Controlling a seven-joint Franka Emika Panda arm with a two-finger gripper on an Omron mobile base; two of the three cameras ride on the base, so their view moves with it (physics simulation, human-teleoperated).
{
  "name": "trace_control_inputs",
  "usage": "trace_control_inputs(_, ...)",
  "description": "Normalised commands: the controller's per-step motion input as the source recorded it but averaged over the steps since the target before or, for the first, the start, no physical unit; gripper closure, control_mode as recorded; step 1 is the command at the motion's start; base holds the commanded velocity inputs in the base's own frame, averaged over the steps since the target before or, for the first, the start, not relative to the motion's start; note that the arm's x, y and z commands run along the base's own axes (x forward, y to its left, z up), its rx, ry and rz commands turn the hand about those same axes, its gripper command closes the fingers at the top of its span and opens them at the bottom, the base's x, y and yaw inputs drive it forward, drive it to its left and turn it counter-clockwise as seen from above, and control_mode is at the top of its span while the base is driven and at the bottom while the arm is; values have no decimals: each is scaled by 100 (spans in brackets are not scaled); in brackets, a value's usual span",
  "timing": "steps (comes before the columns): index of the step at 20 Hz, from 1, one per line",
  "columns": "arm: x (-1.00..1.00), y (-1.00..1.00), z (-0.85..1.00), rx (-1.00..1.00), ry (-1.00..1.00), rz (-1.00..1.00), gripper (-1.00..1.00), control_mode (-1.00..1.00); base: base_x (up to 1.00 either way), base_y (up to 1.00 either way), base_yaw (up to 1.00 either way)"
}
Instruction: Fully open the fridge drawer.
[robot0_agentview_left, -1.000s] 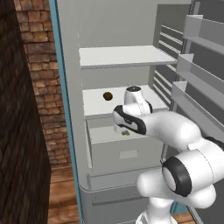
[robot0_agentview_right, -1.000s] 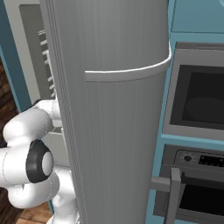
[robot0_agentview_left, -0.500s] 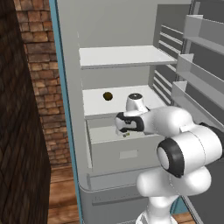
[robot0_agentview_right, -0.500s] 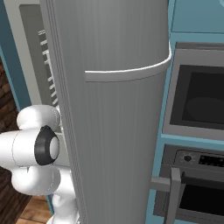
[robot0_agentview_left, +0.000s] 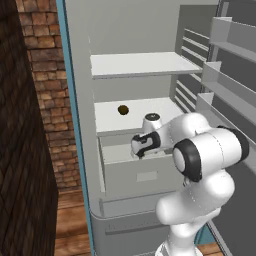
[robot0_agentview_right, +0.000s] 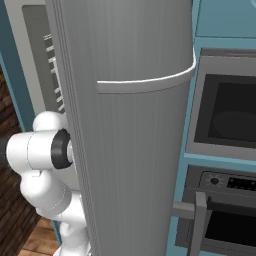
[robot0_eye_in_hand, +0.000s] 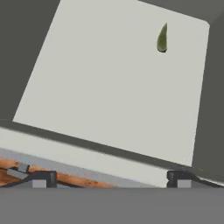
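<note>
The fridge drawer (robot0_agentview_left: 142, 176) is a pale grey bin under the lower shelf, pulled partway out, with its small recessed handle (robot0_agentview_left: 147, 176) in the middle of the front panel. My gripper (robot0_agentview_left: 139, 149) hangs over the drawer's open top, just behind the front panel, pointing down. In the hand view the drawer's pale floor (robot0_eye_in_hand: 113, 83) lies below my gripper (robot0_eye_in_hand: 109, 178), and its front rim (robot0_eye_in_hand: 87, 153) runs just above the fingertips (robot0_eye_in_hand: 41, 177). The tips stand wide apart with nothing between them. A small green item (robot0_eye_in_hand: 162, 38) lies in the drawer's far corner.
A small brown round thing (robot0_agentview_left: 123, 109) sits on the white shelf (robot0_agentview_left: 150, 112) above the drawer. Grey door bins (robot0_agentview_left: 225, 85) line the open door on the right. A brick wall (robot0_agentview_left: 45, 90) stands left. The door's outer face (robot0_agentview_right: 145, 125) blocks the right base view, ovens (robot0_agentview_right: 225, 115) beside it.
My hand has dropped slightly and shifted toward the drawer's front panel, and the elbow has risen and moved in toward the fridge. The drawer itself looks unmoved.
</note>
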Motion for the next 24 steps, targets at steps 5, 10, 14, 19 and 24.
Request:
trace_control_inputs(5,19,-3,-25,1,-6,-1,-100,-100,0,0,0)
trace_control_inputs(10,-1,-18,-43,1,-1,-1,-100,-100,0,0,0)
trace_control_inputs(14,-35,-26,-56,0,7,0,-100,-100,0,0,0)
trace_control_inputs(19,-93,-43,-64,0,9,-1,-100,-100,0,0,0)
trace_control_inputs(24,-100,-45,-63,0,10,0,-100,-100,0,0,0)
